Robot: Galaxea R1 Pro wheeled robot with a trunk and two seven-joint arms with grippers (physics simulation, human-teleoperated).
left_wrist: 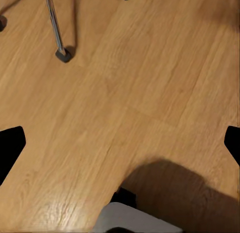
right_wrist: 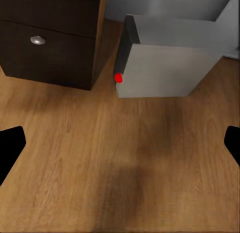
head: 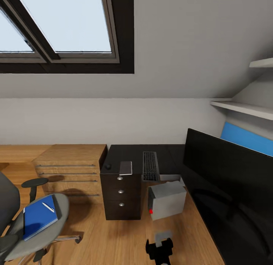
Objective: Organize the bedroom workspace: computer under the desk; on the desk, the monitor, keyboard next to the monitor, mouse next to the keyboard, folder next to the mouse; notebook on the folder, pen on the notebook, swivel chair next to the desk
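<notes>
Wood floor, lower centre: small light-grey tower computer [head: 167,199] beside glossy black table [head: 132,155]. My jaws both spread, empty. Approach squarely; push it under the table slowly.

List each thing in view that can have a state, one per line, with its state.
computer: on the floor beside the drawer unit, red light showing
folder: closed, flat on the swivel chair seat
pen: lying on the folder
keyboard: flat on the desk
notebook: closed, on the desk
monitor: upright, screen dark
desk drawers: all shut
left gripper: open
right gripper: open
</notes>
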